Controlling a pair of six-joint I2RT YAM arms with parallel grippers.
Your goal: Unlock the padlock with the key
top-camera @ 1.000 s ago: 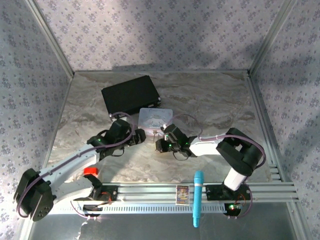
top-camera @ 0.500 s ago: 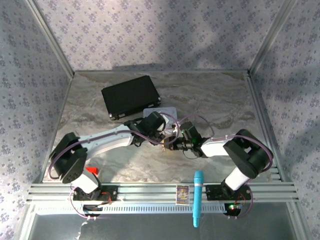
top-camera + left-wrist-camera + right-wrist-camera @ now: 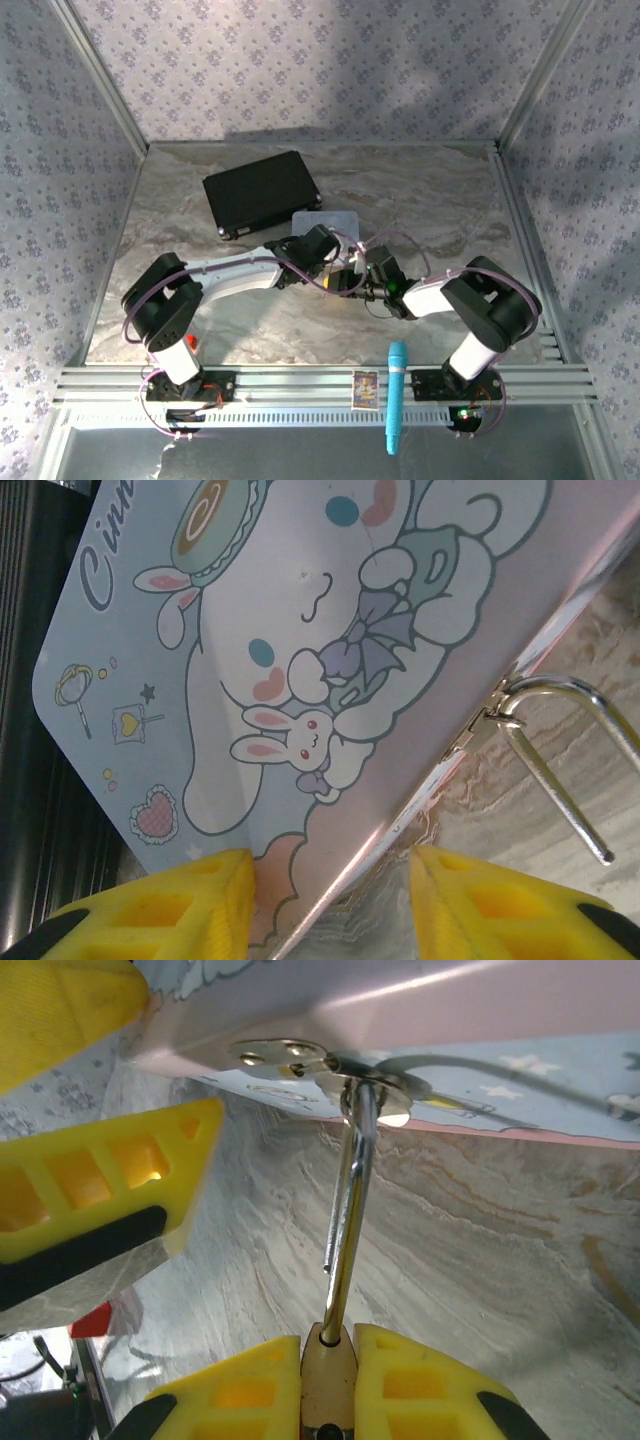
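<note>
The right gripper (image 3: 328, 1342) has its two yellow fingers pressed together on the brass body of the padlock (image 3: 328, 1392). From this body the silver shackle (image 3: 350, 1190) goes up and passes through the metal hasp (image 3: 290, 1055) at the edge of the pastel tin (image 3: 325, 218). So the padlock hangs on the tin, a little near from the middle of the table (image 3: 430, 200), between the two grippers.

The left gripper (image 3: 330, 872) is spread. In the left wrist view the edge of the tin lies in the gap between its fingers, and I cannot tell if they touch it. In the same view the shackle is at the right of the printed lid.

One second ago the left arm (image 3: 230, 270) was folded low at the left side, with its gripper left of the tin. Since then it has swung to the right and far, and its wrist is now just beside the near edge of the tin. The right gripper has also moved a little right and far, closer to the tin. The tin now shows a bluish face and sits slightly farther. The red object (image 3: 190, 343) near the left base is now mostly covered by the arm. The black case (image 3: 262, 190) has stayed in its place.
</note>
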